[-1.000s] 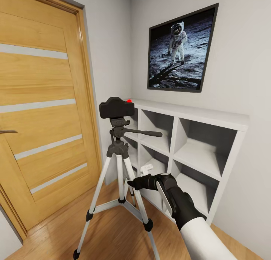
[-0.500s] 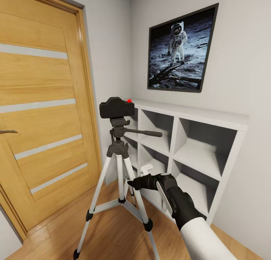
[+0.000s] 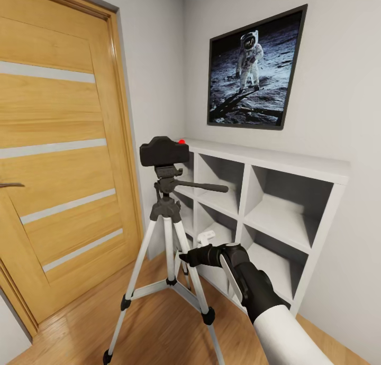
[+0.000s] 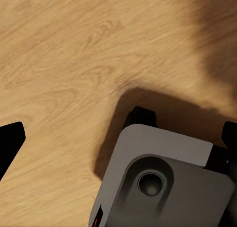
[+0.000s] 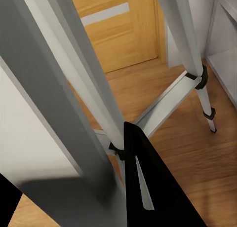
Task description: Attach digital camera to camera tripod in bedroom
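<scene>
Digital camera (image 3: 164, 151) sat atop the camera tripod (image 3: 168, 233), seemingly attached; the right end effector (image 3: 191, 257), around a tripod leg with opening unclear, needed only retreating.

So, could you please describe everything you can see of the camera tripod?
The tall camera tripod with silver-white telescoping legs stands upright on the light wood floor, between the wooden door and the white cube shelf. It has black joints and feet, grey braces running from the legs to a centre hub, and a black head with a pan handle pointing toward the shelf. The small black boxy digital camera sits on its head. The right gripper has its fingers around one leg.
</scene>
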Robot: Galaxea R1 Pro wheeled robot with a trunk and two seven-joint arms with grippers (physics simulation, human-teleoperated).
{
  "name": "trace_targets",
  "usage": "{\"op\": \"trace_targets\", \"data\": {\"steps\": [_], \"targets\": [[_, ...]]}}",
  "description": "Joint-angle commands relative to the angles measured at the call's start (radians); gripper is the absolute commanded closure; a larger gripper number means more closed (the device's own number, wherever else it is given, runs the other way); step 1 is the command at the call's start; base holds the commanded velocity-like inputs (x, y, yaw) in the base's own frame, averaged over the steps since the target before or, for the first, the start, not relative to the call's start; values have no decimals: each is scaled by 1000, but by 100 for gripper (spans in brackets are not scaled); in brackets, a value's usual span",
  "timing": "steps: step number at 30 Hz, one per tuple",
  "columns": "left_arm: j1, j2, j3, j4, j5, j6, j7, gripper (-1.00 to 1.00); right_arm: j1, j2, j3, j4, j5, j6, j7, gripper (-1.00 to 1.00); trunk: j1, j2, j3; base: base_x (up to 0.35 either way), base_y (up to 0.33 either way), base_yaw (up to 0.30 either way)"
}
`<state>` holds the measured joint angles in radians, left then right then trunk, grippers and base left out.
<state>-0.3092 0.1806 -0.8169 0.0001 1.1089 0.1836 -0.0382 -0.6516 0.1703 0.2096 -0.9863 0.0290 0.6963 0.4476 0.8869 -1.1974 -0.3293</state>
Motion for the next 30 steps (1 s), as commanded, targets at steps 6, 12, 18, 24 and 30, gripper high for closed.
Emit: {"op": "trace_targets", "data": {"steps": [6, 12, 18, 24, 30], "targets": [[-1, 0, -8, 0, 9, 3, -3, -100, 0, 0, -3, 20, 26, 23, 5, -100, 0, -1, -1, 0, 0, 0], [0, 0, -8, 0, 9, -2, -3, -100, 0, 0, -4, 20, 27, 23, 5, -100, 0, -1, -1, 0, 0, 0], [27, -26, -8, -2, 9, -127, -5, -100, 0, -1, -4, 19, 28, 23, 5, -100, 0, -1, -1, 0, 0, 0], [34, -36, -8, -2, 9, -156, -5, -100, 0, -1, -4, 18, 28, 23, 5, -100, 0, -1, -1, 0, 0, 0], [35, -38, -8, -2, 9, -156, -5, -100, 0, -1, -4, 18, 29, 23, 5, -100, 0, -1, -1, 0, 0, 0]]}}
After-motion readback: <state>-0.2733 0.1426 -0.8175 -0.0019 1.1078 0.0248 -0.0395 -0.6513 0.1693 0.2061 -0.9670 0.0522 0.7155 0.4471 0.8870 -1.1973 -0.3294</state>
